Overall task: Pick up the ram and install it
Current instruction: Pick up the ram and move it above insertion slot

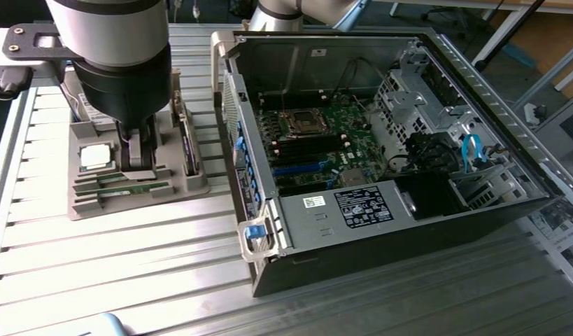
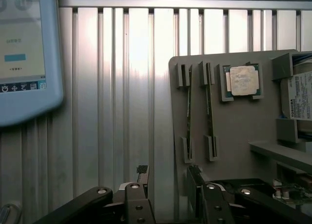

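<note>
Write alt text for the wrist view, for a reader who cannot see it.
The open gripper hangs over the edge of a grey tray on a slatted metal table. The tray holds two ram sticks on edge, a processor and a hard drive; a lit screen lies off to one side.

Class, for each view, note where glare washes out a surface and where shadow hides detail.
Exterior view: glare whitens the slatted table; the computer case is dim inside. Wrist view: glare streaks the table slats, the tablet screen looks pale, the pincer is in shadow.
</note>
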Tool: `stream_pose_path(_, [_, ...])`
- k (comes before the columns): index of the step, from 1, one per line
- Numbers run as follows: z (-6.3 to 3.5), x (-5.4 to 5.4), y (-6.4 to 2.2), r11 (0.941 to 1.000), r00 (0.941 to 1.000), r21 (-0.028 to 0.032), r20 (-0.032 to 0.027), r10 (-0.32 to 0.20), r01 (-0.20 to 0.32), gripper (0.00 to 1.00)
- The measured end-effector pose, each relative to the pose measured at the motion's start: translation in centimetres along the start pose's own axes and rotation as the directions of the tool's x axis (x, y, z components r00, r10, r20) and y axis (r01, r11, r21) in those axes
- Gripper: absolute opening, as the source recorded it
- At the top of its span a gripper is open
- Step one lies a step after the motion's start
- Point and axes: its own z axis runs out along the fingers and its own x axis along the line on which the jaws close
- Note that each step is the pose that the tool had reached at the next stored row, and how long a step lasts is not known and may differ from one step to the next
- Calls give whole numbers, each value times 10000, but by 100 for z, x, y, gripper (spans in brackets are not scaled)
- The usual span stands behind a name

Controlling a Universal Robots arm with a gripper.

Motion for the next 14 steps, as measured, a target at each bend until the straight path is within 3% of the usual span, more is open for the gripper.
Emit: stream_pose_path(14, [32, 1, -1, 10000, 10000, 0, 0, 0, 0, 44])
